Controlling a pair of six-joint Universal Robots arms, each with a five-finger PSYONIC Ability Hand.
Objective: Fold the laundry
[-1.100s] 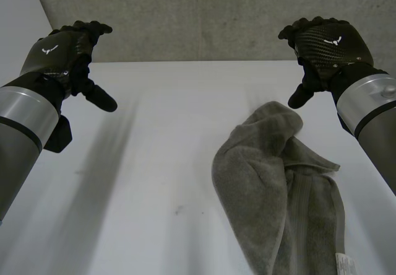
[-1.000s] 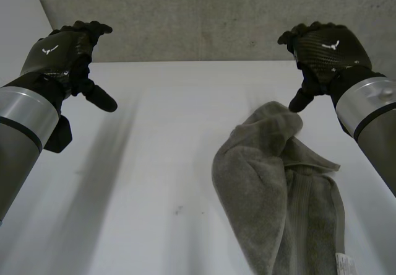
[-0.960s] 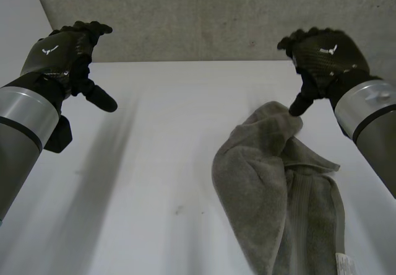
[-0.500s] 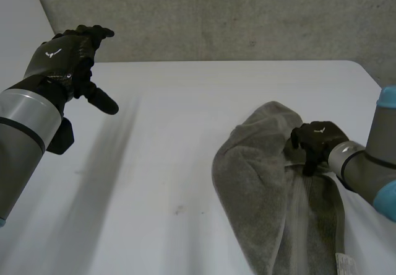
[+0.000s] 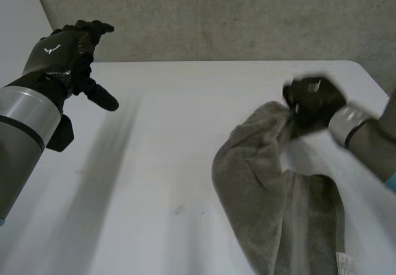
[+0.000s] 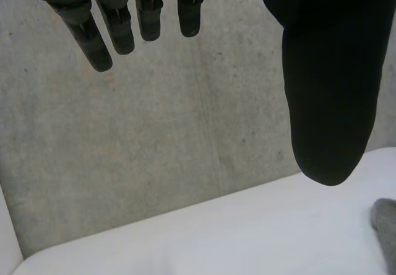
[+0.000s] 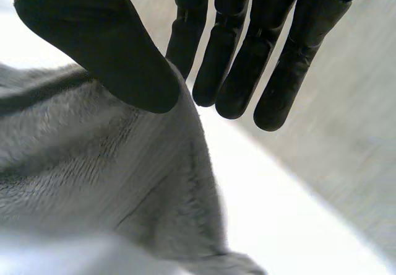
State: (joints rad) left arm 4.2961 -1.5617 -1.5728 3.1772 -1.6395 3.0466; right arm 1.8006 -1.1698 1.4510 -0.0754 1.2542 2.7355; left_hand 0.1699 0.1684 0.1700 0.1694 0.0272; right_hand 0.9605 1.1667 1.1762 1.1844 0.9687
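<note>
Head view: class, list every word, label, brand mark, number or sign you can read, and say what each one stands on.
No words or numbers can be read.
A white emblem without letters: on the back of the left hand.
On the right hand: any marking is blurred, unreadable.
Print on the white label at the near edge of the grey towel: too small to read.

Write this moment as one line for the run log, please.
task: fold laundry | left hand: open, above table, holds nothing | right hand: pinches towel far end, thumb against fingers | towel: crumpled, not folded
</note>
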